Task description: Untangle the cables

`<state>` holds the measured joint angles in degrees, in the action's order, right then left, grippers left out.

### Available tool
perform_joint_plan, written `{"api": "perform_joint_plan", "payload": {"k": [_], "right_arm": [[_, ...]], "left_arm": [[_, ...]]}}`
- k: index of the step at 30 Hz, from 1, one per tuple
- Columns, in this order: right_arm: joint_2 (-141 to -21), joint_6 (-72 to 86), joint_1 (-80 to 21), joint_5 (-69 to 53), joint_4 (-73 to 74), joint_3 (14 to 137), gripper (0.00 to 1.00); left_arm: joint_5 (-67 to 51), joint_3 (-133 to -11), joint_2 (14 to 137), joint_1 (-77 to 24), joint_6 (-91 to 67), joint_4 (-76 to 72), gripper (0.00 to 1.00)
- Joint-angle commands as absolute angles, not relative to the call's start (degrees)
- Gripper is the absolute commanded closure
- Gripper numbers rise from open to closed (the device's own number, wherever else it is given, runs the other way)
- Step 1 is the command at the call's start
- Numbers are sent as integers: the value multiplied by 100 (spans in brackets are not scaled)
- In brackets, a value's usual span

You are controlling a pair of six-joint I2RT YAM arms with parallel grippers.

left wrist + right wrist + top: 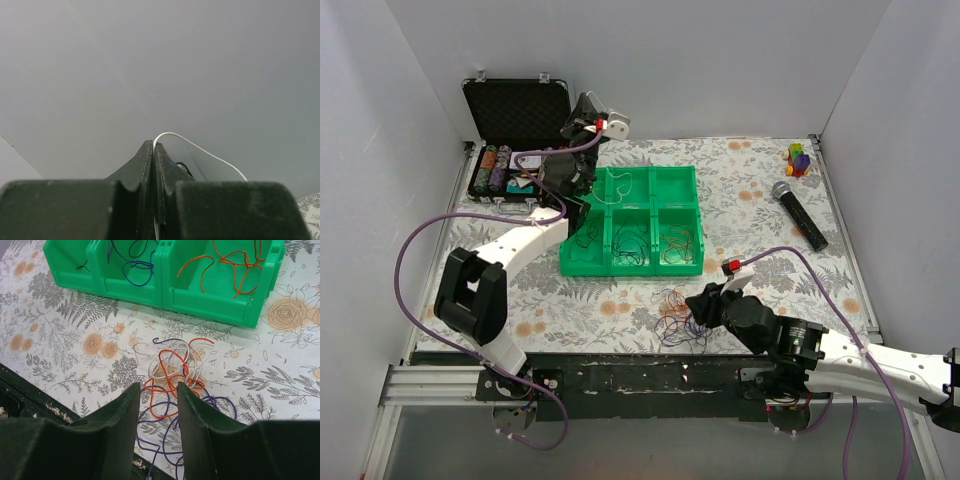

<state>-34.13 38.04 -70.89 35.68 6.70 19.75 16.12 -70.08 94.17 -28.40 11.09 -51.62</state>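
Six compartments make up the green tray (pixel 630 268), which sits mid-table on the floral cloth (pixel 770 240).

Task item: the tangle of cables (pixel 172 375) lies loose on the cloth just in front of the tray's near wall, clear of it. Orange, white and purple loops are interlaced, with one red end showing. Already in the tray's near row are orange cables (pixel 235 260) in the right bin, blue cables (pixel 135 265) in the middle bin and a small dark cable (pixel 82 266) in the left bin.

Right gripper (pixel 157 385): jaws parted, poised low over the near side of the tangle, nothing between the fingers. From above it sits just right of the heap.

Left gripper (pixel 153 145): fingers pressed together, pinching a white cable (pixel 200 152) that arcs away to the right. It is lifted up, with only the bare wall behind it.

Obstructions: the left arm reaches across the tray's left edge, and the tray stands between that arm and the tangle.

Surroundings: an open black case (pixel 515 110) with stacked poker chips (pixel 495 165) sits back left. A microphone (pixel 800 208) lies to the right of the tray, and a small multicoloured block toy (pixel 799 158) sits at the back right corner. All are well apart from the tangle.
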Motion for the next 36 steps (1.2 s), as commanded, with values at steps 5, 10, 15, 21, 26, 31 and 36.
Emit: {"api": "perform_joint_plan", "payload": {"k": [5,10,15,21,26,31,36], "right_arm": [[-3375,3920,-7093,3630,387,1916,57],[-3305,3937,-7093,3700,474,1942,57],[-3278,3981,-7093,3762,580,1986,57],[-3278,3990,-7093,3814,633,1995,56],[-3278,4052,-7093,3823,659,1969,56],[-3270,4087,-7084,3920,791,2013,56],[-3199,4131,-7084,3973,905,1995,56]], "left_arm": [[485,-6698,8956,-2874,870,-4746,100],[325,-6925,9377,-3102,826,-4755,100],[439,-7522,10019,-3208,642,-4957,100],[492,-8077,10555,-3226,352,-5018,100],[370,-7989,10828,-3217,290,-5440,100],[369,-8165,11153,-3225,123,-5537,100],[361,-7973,11119,-3208,-237,-5134,100]]}}
